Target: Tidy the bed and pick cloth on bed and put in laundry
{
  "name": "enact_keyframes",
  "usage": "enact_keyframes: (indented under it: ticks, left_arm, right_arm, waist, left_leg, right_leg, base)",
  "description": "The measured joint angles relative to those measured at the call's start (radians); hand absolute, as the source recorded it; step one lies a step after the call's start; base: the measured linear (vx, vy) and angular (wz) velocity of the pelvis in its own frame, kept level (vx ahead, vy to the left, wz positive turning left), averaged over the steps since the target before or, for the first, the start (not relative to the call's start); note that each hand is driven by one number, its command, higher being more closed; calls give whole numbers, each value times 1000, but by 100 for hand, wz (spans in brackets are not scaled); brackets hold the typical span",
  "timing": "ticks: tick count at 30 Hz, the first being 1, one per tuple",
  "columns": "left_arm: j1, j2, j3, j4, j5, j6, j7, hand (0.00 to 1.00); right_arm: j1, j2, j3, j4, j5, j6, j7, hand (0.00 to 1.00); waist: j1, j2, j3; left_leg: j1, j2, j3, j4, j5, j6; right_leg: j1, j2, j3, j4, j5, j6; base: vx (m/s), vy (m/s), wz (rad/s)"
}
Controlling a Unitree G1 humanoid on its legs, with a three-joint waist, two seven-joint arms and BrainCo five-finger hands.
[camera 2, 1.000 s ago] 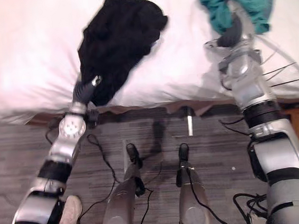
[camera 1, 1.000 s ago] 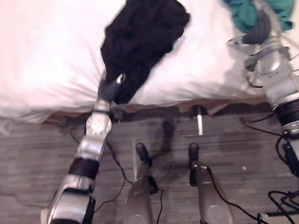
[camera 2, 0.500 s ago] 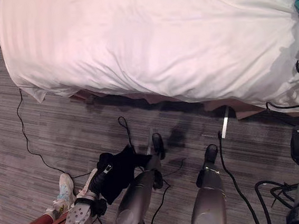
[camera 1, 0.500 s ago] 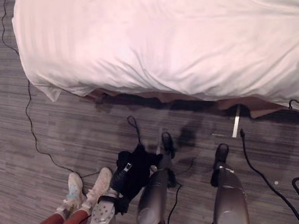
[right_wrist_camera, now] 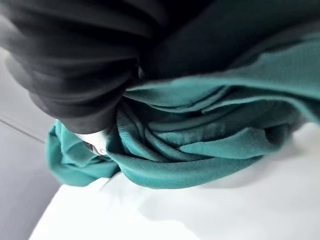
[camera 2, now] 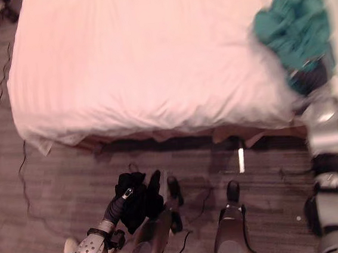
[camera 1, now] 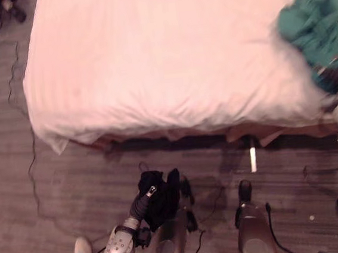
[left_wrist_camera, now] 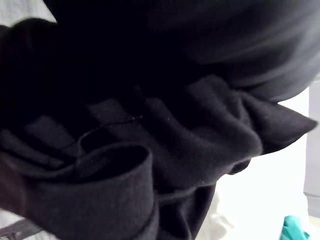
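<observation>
Black cloth — clenched in left hand beside bed; right hand in teal cloth, hold unclear.

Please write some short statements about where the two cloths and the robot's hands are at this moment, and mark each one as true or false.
1. The black cloth lies on the bed. False: it is off the bed, at the left hand, above the floor.
2. The teal cloth lies on the bed, toward the robot's right. True.
3. The right hand is at the teal cloth. True.
4. The bed cover is dark grey. False: it is white; the floor is grey.
</observation>
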Motion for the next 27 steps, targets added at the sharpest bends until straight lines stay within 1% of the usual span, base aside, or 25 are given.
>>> enact_keyframes:
  ticks: [1, 2, 3, 4, 6, 7, 8, 10, 11, 12, 13, 14, 15, 16, 17, 18, 19, 20, 21, 22, 23, 24, 25, 26, 27]
  left_arm:
    - [0, -17, 3, 19, 1, 1, 4, 100]
    - [-3, -31, 6, 42, 1, 2, 19, 100]
    - [-6, -38, 9, 54, 2, 4, 23, 100]
    - [-9, -56, 19, 76, 2, 12, 40, 100]
    - [-12, -76, 37, 105, 3, 16, 67, 100]
    - [-13, -79, 38, 111, 3, 17, 76, 100]
    - [-11, -83, 39, 127, 2, 18, 104, 100]
    - [-2, -92, 44, 134, -2, 18, 141, 100]
    - [11, -104, 52, 138, -10, 18, 170, 100]
    - [21, -124, 63, 152, -19, 17, 199, 100]
    - [25, -132, 66, 160, -25, 17, 210, 100]
    - [35, -147, 65, 173, -49, 16, 238, 100]
    - [45, -160, 63, 180, -70, 15, 251, 100]
    - [48, -169, 63, 184, -82, 13, 256, 100]
    - [40, -177, 63, 199, -90, 0, 253, 100]
    - [38, -177, 64, 212, -91, -11, 249, 100]
    - [31, -181, 72, 232, -99, -23, 230, 100]
    - [47, -182, 73, 235, -116, -32, 213, 100]
    - [50, -183, 74, 238, -120, -33, 210, 100]
    - [56, -183, 75, 237, -141, -40, 210, 100]
    - [63, -179, 83, 240, -174, -43, 211, 100]
    - [66, -179, 84, 243, -189, -43, 213, 100]
    - [76, -179, 84, 247, -216, -42, 213, 100]
    - [79, -178, 85, 247, -230, -42, 213, 100]
    - [79, -180, 87, 248, -244, -41, 212, 100]
  right_arm:
    - [139, 94, 2, -129, 19, -3, 22, 100]
    - [244, 165, 12, -211, 24, -8, 38, 100]
    - [296, 196, 17, -247, 28, -9, 46, 100]
    - [420, 267, 35, -332, 59, -12, 70, 100]
    - [545, 333, 94, -389, 82, -28, 99, 100]
    - [565, 344, 108, -391, 84, -34, 110, 100]
    - [608, 360, 174, -391, 89, -56, 138, 100]
    - [639, 369, 259, -385, 95, -84, 193, 100]
    - [649, 373, 333, -353, 93, -110, 236, 100]
    - [652, 379, 403, -295, 86, -132, 269, 100]
    - [651, 384, 430, -267, 78, -133, 282, 100]
    - [647, 398, 484, -194, 54, -145, 309, 100]
    - [649, 409, 512, -135, 43, -152, 317, 100]
    - [649, 410, 521, -114, 35, -152, 316, 100]
    - [648, 421, 522, -81, 18, -153, 298, 100]
    - [647, 422, 519, -63, 17, -157, 284, 100]
    - [633, 416, 509, -31, 18, -162, 248, 100]
    - [615, 396, 489, -2, 18, -166, 207, 100]
    - [603, 391, 483, 13, 18, -166, 188, 100]
    - [576, 379, 470, 35, 18, -166, 153, 100]
    - [542, 379, 462, 43, 19, -166, 117, 100]
    - [531, 379, 463, 46, 19, -166, 107, 100]
    - [498, 383, 463, 47, 21, -167, 91, 100]
    - [487, 388, 463, 47, 21, -167, 79, 100]
    - [474, 401, 461, 47, 21, -168, 55, 100]
  waist:
    - [-17, -18, -30]
    - [-28, -34, -59]
    - [-34, -43, -69]
    - [-52, -64, -91]
    - [-63, -89, -111]
    - [-66, -93, -115]
    - [-70, -95, -132]
    - [-68, -90, -147]
    - [-62, -86, -161]
    - [-47, -82, -178]
    - [-44, -80, -185]
    - [-40, -77, -192]
    - [-40, -74, -208]
    - [-40, -73, -218]
    - [-39, -83, -229]
    - [-37, -105, -234]
    - [-21, -80, -248]
    - [-17, -67, -249]
    - [-13, -70, -250]
    - [5, -67, -252]
    - [40, -75, -249]
    - [49, -76, -249]
    - [63, -80, -246]
    - [67, -88, -241]
    - [72, -109, -233]
  left_leg:
    - [30, 16, 13, 0, -25, -2]
    - [41, 27, 21, 0, -34, -3]
    - [49, 32, 23, 0, -37, -6]
    - [65, 40, 25, 0, -43, -13]
    - [93, 49, 28, 1, -51, -19]
    - [101, 49, 29, 1, -52, -19]
    - [114, 50, 27, 1, -57, -23]
    - [124, 49, 25, 1, -70, -31]
    - [129, 49, 22, 1, -73, -34]
    - [137, 48, 12, 0, -77, -35]
    - [139, 47, 3, 0, -78, -33]
    - [137, 38, -21, -6, -84, -25]
    - [130, 34, 8, -6, -114, -7]
    - [124, 31, 38, -5, -140, 5]
    - [102, 23, 137, 25, -204, 92]
    - [96, 22, 196, 49, -210, 116]
    - [73, 51, 332, 119, -192, 173]
    - [52, 81, 405, 179, -87, 166]
    - [50, 59, 401, 177, -87, 160]
    - [51, 20, 392, 147, -88, 161]
    - [47, -21, 353, 121, -96, 172]
    - [45, -32, 343, 115, -98, 174]
    - [44, -57, 310, 98, -103, 174]
    - [45, -77, 284, 95, -107, 179]
    - [46, -116, 225, 96, -116, 191]
  right_leg:
    - [24, 13, 5, -8, -7, -9]
    - [33, 26, 8, -12, -11, -16]
    - [42, 30, 10, -16, -12, -16]
    - [60, 43, 13, -24, -15, -20]
    - [81, 48, 22, -26, -19, -22]
    - [89, 49, 23, -27, -20, -22]
    - [103, 52, 21, -29, -23, -22]
    - [122, 55, 13, -38, -30, -15]
    - [135, 53, 4, -43, -34, -17]
    - [157, 53, -11, -56, -34, -17]
    - [168, 51, -25, -62, -35, -15]
    - [206, 40, -78, -67, -41, -9]
    - [236, 24, -147, -67, -45, -5]
    - [249, 12, -185, -67, -48, 1]
    - [295, -27, -324, -81, -48, 3]
    - [308, -48, -375, -85, -52, 8]
    - [336, -68, -470, -52, -76, 25]
    - [365, -88, -571, 16, -125, 47]
    - [383, -107, -604, 37, -142, 54]
    - [415, -124, -662, 59, -153, 60]
    - [433, -148, -701, 82, -165, 77]
    - [438, -156, -715, 93, -165, 78]
    - [449, -179, -742, 132, -165, 77]
    - [460, -199, -750, 166, -163, 76]
    - [468, -244, -754, 264, -156, 64]
  base:
    - [128, -107, -32]
    - [122, -99, -32]
    - [92, -86, -20]
    - [78, -77, -18]
    - [69, -56, -18]
    - [51, -28, -8]
    - [32, -12, 5]
    - [28, -1, 11]
    - [32, 8, 21]
    - [44, 3, 29]
    - [50, -1, 62]
    - [23, 16, 112]
    - [26, 28, 142]
    - [62, 51, 223]
    - [92, 61, 215]
    - [136, 117, 273]
    - [131, 144, 269]
    - [115, 142, 261]
    - [79, 140, 240]
    - [58, 137, 179]
    - [59, 124, 152]
    - [58, 87, 126]
    - [66, 69, 101]
    - [95, 93, 154]
    - [96, 79, 140]
